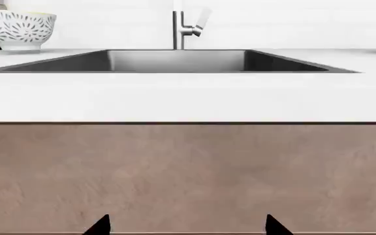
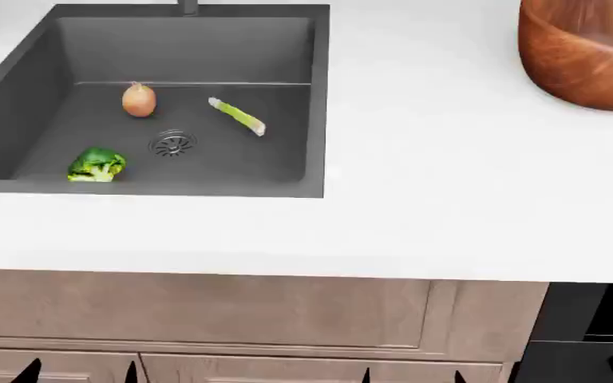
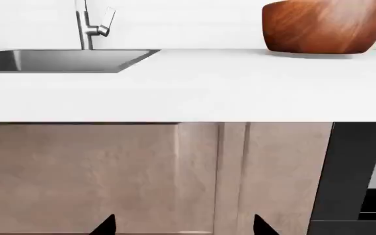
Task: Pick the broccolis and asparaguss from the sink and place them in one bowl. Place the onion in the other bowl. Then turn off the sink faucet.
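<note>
In the dark grey sink point(image 2: 29, 88) lie a tan onion point(image 2: 138, 100), a pale asparagus spear point(image 2: 237, 116) and a green broccoli point(image 2: 96, 164). They surround the drain point(image 2: 172, 144). The brown wooden bowl point(image 2: 589, 52) stands on the counter at the far right. The whitish patterned bowl point(image 1: 17, 28) stands left of the sink. The steel faucet point(image 1: 184, 27) rises behind the basin. My left gripper point(image 1: 188, 227) and right gripper point(image 3: 184, 227) hang open and empty, low in front of the cabinet, below the counter edge.
White countertop point(image 2: 424, 183) runs between the sink and the wooden bowl point(image 3: 325, 25). Beige cabinet fronts point(image 2: 232, 311) sit beneath it. A dark appliance point(image 3: 361, 181) stands to the right of the cabinets.
</note>
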You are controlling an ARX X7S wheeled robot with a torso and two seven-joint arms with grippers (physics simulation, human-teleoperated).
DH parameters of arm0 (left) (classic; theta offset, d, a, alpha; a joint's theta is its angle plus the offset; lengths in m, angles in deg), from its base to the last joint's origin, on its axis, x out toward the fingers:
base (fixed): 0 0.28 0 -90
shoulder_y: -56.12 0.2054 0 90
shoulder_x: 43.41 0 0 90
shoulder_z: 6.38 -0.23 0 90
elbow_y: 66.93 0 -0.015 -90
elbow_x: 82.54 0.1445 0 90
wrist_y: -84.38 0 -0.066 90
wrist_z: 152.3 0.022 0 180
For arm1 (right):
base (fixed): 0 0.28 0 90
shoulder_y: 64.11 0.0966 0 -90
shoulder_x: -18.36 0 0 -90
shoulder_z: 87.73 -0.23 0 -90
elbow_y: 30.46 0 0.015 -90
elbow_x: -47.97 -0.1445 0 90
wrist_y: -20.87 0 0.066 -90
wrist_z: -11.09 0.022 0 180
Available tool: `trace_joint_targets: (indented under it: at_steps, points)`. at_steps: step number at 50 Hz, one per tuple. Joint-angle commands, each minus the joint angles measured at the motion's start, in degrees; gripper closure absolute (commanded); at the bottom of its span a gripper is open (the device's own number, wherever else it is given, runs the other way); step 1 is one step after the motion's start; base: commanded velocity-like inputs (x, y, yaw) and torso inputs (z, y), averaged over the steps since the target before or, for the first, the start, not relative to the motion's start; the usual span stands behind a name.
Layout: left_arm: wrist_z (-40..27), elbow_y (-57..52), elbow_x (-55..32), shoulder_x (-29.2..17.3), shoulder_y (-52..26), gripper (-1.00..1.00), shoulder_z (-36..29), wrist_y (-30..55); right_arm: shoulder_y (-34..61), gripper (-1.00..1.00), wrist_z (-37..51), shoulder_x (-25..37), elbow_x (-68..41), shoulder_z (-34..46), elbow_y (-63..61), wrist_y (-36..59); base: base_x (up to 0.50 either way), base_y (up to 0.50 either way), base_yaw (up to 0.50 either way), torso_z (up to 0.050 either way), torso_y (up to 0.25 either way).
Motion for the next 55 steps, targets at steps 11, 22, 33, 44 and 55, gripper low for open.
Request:
trace_joint_targets:
  at_steps: [11,22,33,44,55]
  points:
    - [-3.1,-0.3,-2.0,-2.7,0.1,-1.0,-3.0,-0.7,0.2,-1.0,3.0,2.6,-2.6,3.4,0.2,1.6,0.0,0.0,0.0,0.0,0.0]
    - [-5.2,0.3,-2.6,-3.7,-0.3,-1.0,-3.7,-0.9,0.0,-1.0,3.9,3.9,-3.5,4.8,-0.7,1.2,0.0,0.0,0.0,0.0,0.0]
    - [-6.6,0.1,-3.0,-4.3,-0.5,-1.0,-5.0,-0.4,0.0,-1.0,4.5,4.6,-4.9,5.4,-0.4,0.2,0.0,0.45,0.0,0.0,0.0]
    - [-7.1,-0.2,-4.1,-5.0,-0.5,-1.0,-5.8,0.6,0.1,-1.0,5.4,5.3,-5.3,6.4,-0.3,0.8,0.0,0.5,0.0,0.0,0.0]
    - [-8.1,-0.2,-5.2,-5.7,-0.7,-1.0,-6.2,0.7,0.5,-1.0,6.5,6.1,-5.2,7.5,-0.3,1.6,0.0,0.5,0.0,0.0,0.0]
